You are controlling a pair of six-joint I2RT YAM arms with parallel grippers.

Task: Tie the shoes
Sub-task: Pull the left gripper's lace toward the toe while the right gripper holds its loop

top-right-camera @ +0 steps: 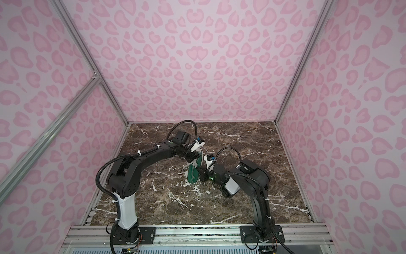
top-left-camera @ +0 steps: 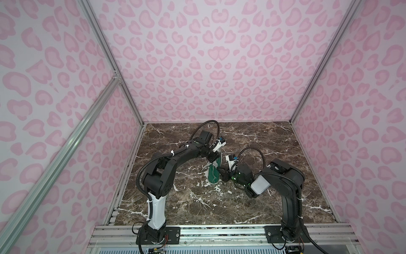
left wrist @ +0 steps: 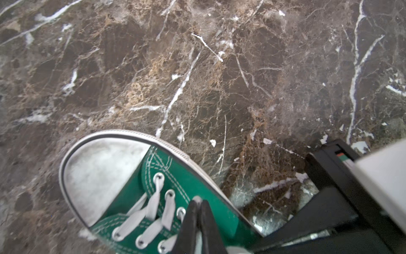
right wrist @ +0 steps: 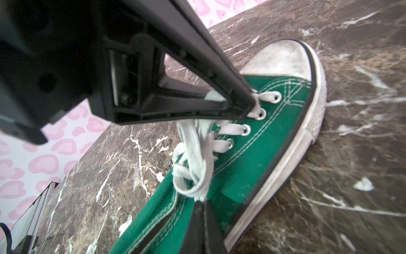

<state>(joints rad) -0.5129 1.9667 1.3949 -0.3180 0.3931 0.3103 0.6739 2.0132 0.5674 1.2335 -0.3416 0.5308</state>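
Note:
A green sneaker (top-left-camera: 213,176) (top-right-camera: 193,176) lies mid-table, its white toe cap (left wrist: 96,171) pointing toward the back wall. My left gripper (left wrist: 197,201) (top-left-camera: 214,162) is over the eyelets, shut on a bit of white lace. In the right wrist view its black fingers (right wrist: 241,101) cross above the shoe (right wrist: 263,154). My right gripper (right wrist: 201,201) (top-left-camera: 220,172) comes in from the shoe's right side. It is shut on a bunch of loose white laces (right wrist: 193,158) over the tongue. The toe is hidden under the left arm.
The brown marble tabletop (top-left-camera: 241,209) is bare around the shoe. Pink patterned walls close in the back and both sides. An aluminium rail (top-left-camera: 219,233) with both arm bases runs along the front. The right arm's body (left wrist: 329,198) sits close beside the shoe.

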